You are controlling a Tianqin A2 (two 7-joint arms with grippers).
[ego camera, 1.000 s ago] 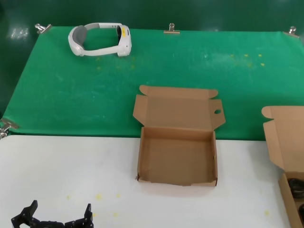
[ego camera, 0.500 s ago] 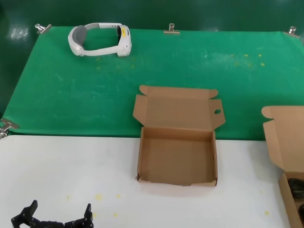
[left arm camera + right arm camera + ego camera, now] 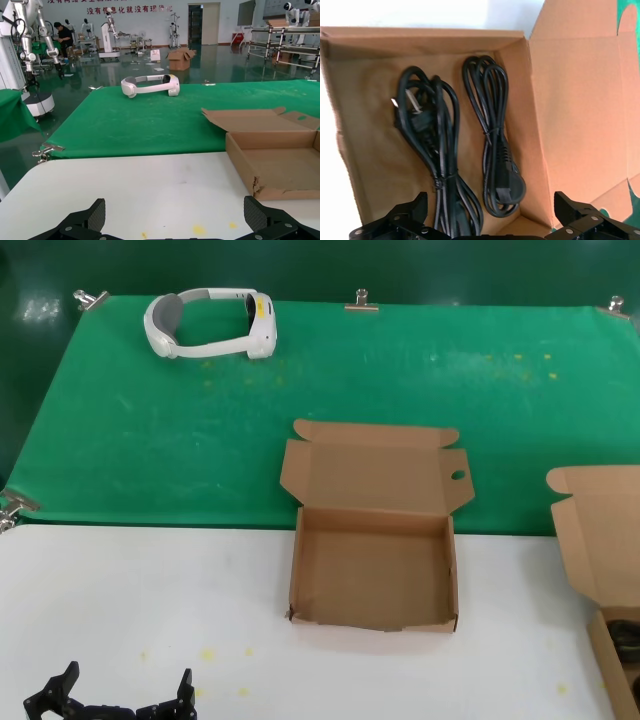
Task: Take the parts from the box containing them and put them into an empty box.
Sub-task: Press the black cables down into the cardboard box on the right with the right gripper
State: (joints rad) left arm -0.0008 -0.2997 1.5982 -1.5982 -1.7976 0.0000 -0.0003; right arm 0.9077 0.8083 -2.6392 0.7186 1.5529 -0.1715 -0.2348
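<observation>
The empty box point(image 3: 372, 565) with a small round hole in one lid flap lies open in the middle of the table; it also shows in the left wrist view point(image 3: 280, 152). The box containing the parts point(image 3: 600, 540) stands at the right edge, lid open. In the right wrist view two coiled black cords lie inside that box point(image 3: 365, 120): a thicker bundle point(image 3: 432, 145) and a slimmer one point(image 3: 495, 135). My right gripper point(image 3: 492, 220) is open, hovering just above these cords. My left gripper point(image 3: 110, 700) is open and empty, low over the white table at the front left.
A white headset point(image 3: 210, 322) lies at the far left on the green mat point(image 3: 400, 380), which is clipped at its edges. The white table point(image 3: 150, 590) spans the front.
The right-hand box has shifted slightly to the left in the head view. The left gripper has not moved.
</observation>
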